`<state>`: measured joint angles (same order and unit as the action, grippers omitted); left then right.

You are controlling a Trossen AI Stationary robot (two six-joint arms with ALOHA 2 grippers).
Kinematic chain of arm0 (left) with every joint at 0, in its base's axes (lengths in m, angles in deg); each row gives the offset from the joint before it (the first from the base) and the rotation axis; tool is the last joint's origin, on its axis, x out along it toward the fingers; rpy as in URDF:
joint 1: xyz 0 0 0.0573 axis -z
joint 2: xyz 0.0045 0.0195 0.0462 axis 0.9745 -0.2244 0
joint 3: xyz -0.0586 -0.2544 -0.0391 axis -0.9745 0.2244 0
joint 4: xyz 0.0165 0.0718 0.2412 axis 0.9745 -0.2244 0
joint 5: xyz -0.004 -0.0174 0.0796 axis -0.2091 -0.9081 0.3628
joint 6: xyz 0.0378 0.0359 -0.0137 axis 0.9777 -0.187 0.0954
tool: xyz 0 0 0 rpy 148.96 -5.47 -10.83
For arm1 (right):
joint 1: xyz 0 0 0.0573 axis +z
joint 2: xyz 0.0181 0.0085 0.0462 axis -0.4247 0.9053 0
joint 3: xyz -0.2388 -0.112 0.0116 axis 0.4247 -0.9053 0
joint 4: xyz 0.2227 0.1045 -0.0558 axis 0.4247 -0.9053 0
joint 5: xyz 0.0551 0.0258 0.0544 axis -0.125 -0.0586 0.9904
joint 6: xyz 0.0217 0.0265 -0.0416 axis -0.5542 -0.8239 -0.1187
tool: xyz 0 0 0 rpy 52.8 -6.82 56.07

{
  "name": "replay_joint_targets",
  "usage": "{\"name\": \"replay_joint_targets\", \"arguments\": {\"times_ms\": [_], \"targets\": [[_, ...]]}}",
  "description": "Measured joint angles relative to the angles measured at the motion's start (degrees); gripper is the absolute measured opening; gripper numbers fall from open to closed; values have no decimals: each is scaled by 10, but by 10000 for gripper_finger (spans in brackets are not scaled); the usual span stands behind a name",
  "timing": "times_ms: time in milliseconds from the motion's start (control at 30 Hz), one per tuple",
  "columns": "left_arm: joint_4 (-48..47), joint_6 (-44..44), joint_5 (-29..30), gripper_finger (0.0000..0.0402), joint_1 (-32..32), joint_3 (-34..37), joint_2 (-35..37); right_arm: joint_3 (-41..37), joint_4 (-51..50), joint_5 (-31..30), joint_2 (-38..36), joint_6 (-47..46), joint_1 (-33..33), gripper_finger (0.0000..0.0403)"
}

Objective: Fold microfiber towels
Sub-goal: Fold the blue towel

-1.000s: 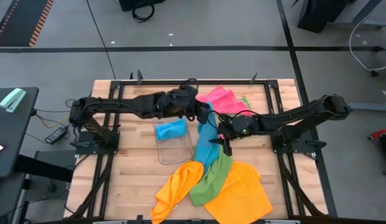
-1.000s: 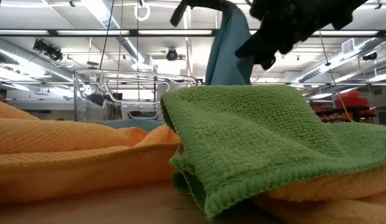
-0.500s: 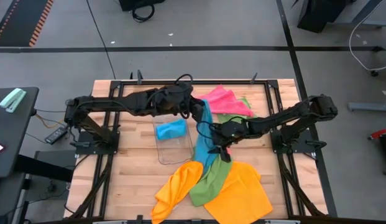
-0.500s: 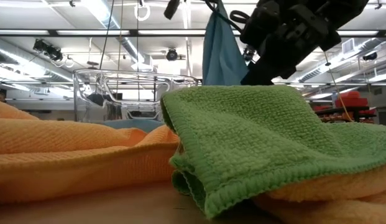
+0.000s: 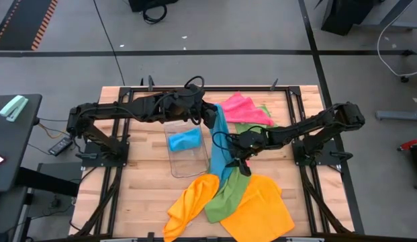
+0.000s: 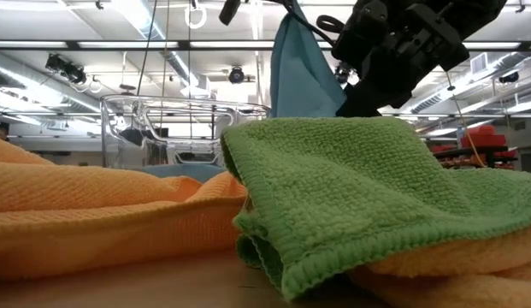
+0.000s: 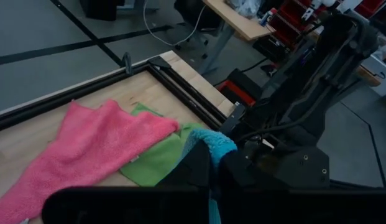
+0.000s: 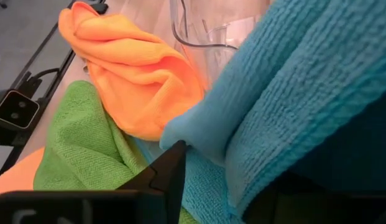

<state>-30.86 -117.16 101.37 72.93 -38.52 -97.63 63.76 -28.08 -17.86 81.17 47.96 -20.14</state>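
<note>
L arm reaches across the back of the bench; left pincer pressed together on the top corner of a sky-blue towel, holding it up so the cloth hangs down. In the low view the blue towel hangs high behind the green one.

Clear tray sits mid-bench w/ a second blue towel bunched inside.

Front-centre pile: orange towel, then green towel draped over it, then another orange towel spread flat.

R arm comes in from the right side; right pincer is at the lower part of the hanging blue towel. Wrist view shows one finger against the blue cloth; can't tell if it's actually pinching.

Back of bench: pink towel lying on another green towel.
</note>
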Motion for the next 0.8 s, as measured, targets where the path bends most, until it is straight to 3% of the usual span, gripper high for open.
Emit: {"name": "replay_joint_targets", "arguments": {"times_ms": [433,600,800], "targets": [[-3,2,1,16,-10,-1,18,0,-31,1,-1,1,-1,42],[-12,31,-19,7,-10,-1,21,19,-121,2,-46,-8,-8,9],[37,54,-35,22,-10,0,26,111,-284,-6,-106,1,-11,6]]}}
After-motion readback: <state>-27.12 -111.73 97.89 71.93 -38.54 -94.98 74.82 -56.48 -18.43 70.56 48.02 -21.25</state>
